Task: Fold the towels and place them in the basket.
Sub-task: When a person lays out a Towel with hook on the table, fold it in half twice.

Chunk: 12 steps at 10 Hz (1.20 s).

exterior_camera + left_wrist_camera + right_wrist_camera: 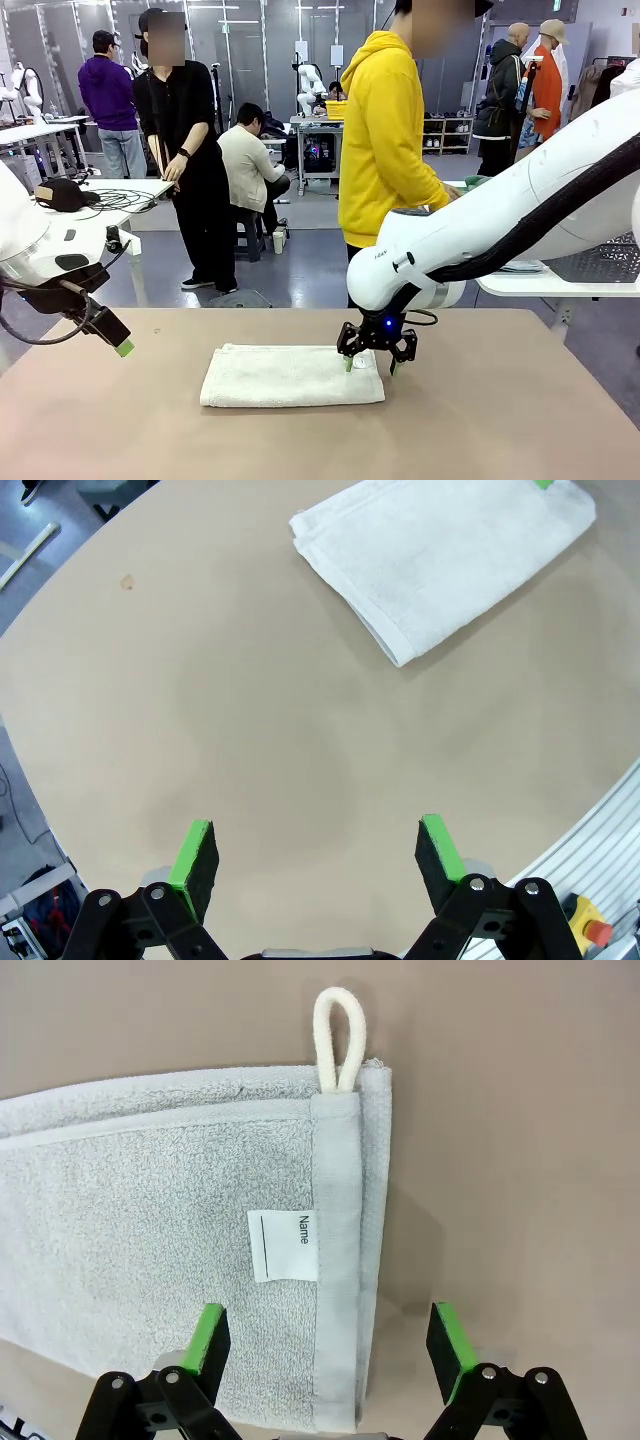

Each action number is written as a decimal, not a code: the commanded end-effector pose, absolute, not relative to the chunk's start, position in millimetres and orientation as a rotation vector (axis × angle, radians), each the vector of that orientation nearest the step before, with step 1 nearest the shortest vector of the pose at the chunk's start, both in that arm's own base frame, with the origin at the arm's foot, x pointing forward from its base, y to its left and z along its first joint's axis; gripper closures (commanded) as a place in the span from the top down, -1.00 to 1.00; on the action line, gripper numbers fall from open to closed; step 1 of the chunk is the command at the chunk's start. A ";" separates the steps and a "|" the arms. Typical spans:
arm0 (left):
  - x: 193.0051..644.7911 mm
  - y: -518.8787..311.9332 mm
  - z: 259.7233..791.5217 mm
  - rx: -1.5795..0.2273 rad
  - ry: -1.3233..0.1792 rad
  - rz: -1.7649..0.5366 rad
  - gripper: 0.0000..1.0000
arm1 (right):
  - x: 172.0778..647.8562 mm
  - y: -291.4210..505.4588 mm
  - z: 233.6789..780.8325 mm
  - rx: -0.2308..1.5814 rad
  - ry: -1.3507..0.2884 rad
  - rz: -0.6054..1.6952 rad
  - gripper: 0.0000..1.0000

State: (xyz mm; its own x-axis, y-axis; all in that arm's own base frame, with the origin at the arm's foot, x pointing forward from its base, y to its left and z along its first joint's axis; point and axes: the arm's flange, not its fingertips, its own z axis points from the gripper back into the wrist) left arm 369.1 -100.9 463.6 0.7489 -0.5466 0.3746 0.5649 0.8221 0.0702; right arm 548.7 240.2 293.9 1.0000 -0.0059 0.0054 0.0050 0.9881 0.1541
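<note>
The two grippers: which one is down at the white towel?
The right gripper, low over the end of the towel, jaws open astride its hemmed edge. The left gripper hangs open over bare table, well away.

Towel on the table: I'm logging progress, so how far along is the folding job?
Done: the towel lies folded over. In hand: the right arm's fingers stand open astride its loop-end hem; the left arm's fingers hover open over bare table. Left: any further fold, then putting it away.
</note>
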 end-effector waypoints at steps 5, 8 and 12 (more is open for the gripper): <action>369.9 -101.5 464.0 -0.039 -0.395 -0.602 1.00 | 555.0 253.9 292.1 0.104 -0.009 -0.051 -1.00; 369.9 -101.5 464.0 -0.039 -0.395 -0.602 1.00 | 557.1 257.5 292.3 0.096 -0.004 -0.051 -1.00; 369.9 -101.5 464.0 -0.039 -0.395 -0.602 1.00 | 556.6 257.9 295.0 0.105 -0.013 -0.054 -1.00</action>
